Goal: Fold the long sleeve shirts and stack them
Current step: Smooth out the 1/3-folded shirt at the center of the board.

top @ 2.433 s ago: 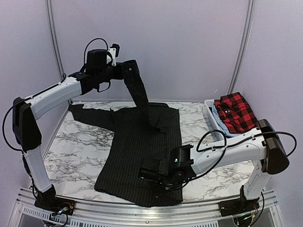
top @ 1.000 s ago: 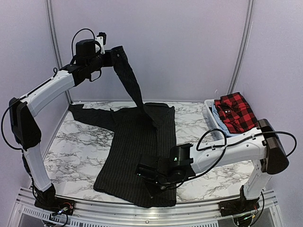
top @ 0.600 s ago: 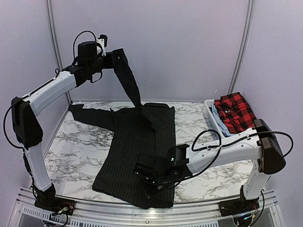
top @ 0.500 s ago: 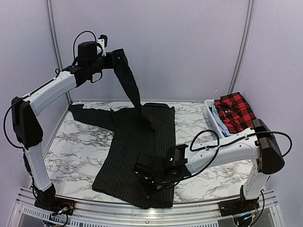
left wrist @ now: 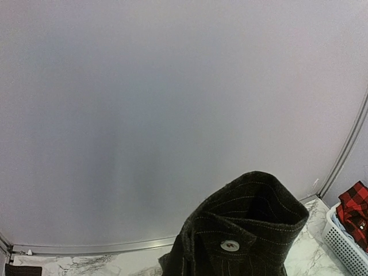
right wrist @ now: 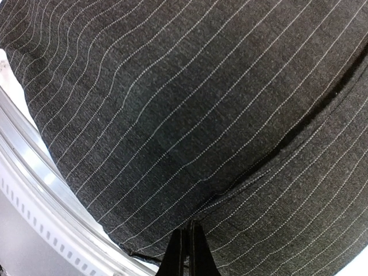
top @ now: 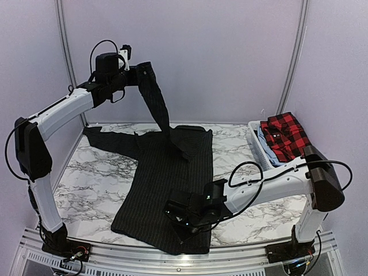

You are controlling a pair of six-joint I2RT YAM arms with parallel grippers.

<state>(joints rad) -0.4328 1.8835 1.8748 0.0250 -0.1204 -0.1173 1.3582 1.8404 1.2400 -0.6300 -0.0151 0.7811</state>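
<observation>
The black pinstriped long sleeve shirt (top: 167,172) lies spread on the marble table. Its right sleeve (top: 155,103) is pulled up high, the cuff caught in my left gripper (top: 137,73), which is shut on it. In the left wrist view the buttoned cuff (left wrist: 241,230) fills the lower middle and hides the fingers. My right gripper (top: 183,221) sits low at the shirt's near hem. It shows in the right wrist view as the right gripper (right wrist: 188,250), shut with a pinch of striped cloth (right wrist: 172,115). The red-and-black checked shirt (top: 286,137) lies folded in the basket.
The white lattice basket (top: 257,144) stands at the table's right edge, with pale blue cloth under the red shirt; its wall (left wrist: 345,244) shows in the left wrist view. The shirt's other sleeve (top: 109,141) lies toward the back left. A metal rail (right wrist: 40,190) runs along the near edge.
My right gripper has slid left along the near hem, drawing the shirt's right side inward. The left gripper has stayed high with the sleeve, shifting only slightly.
</observation>
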